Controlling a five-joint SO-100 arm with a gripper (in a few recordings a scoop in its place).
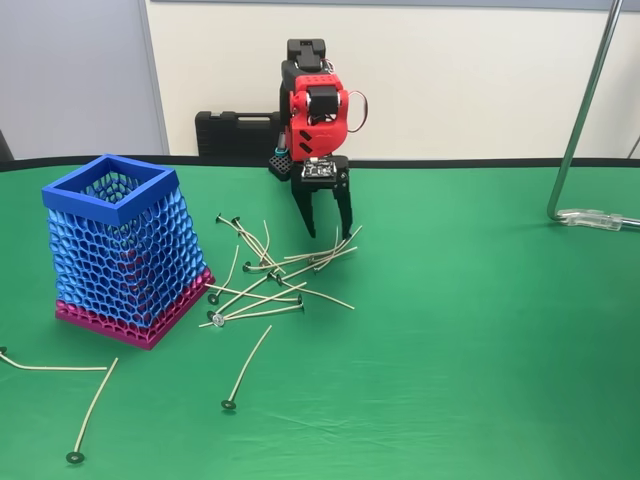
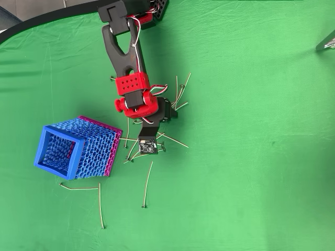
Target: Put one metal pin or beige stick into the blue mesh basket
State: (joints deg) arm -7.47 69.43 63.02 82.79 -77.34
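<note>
Gripper (image 1: 327, 232) points straight down over the far edge of the stick pile, its two black fingers spread apart in a narrow V, nothing between them. Fingertips sit at or just above the tangle; whether they touch a stick cannot be told. In the overhead view the red-and-black arm (image 2: 132, 89) reaches from the far edge of the table toward the pile and covers part of it.

Pile of beige sticks (image 1: 268, 285) lies criss-crossed on the cloth just right of the blue mesh basket (image 1: 122, 250) in the fixed view, each stick ending in a small dark disc. The basket stands upright on its magenta base, blue rim uppermost; no stick can be made out in its opening from above (image 2: 58, 152).

Surface: green cloth (image 1: 480, 330), lightly creased, with a dark border along the far side. Pale wall behind.

Strays: one stick (image 1: 246, 368) alone, near of the pile; two more (image 1: 90, 410) at the near left, in front of the basket. Black case (image 1: 235, 133) against the wall, far left of the arm. Bent metal rod (image 1: 585, 110) with a foot on the cloth, far right, well apart from everything.
</note>
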